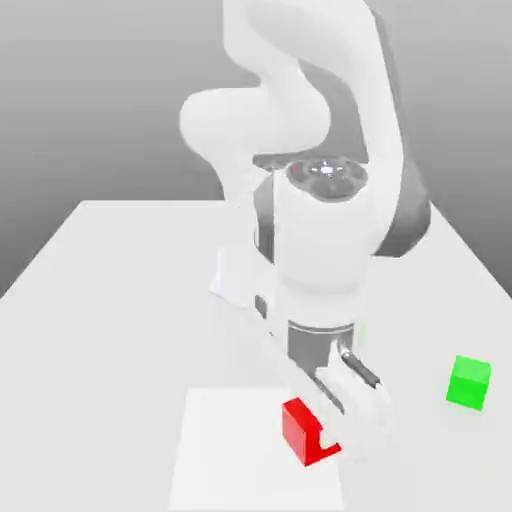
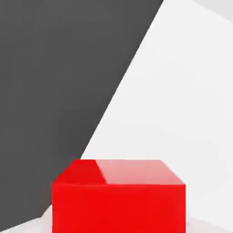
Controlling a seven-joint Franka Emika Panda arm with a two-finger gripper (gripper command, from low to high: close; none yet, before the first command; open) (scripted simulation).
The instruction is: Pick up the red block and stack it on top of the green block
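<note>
In the exterior view, the white arm (image 1: 320,200) bent down over the near part of the pale tabletop (image 1: 110,300), its claw (image 1: 335,435) pointing downward. The claw was closed tight on the red block (image 1: 303,431), with a white finger (image 1: 365,415) pressed against the block's side toward the exterior view's right. The block sat low at the tabletop, above a lighter square patch (image 1: 230,450); whether it touched the surface could not be told. The green block (image 1: 468,382) stood on the tabletop well apart from the red one, toward the exterior view's right, untouched. In the hand view, the red block (image 2: 119,200) loomed close to the camera, its top face glossy, with the pale tabletop (image 2: 182,91) and a dark background (image 2: 54,82) beyond it.
</note>
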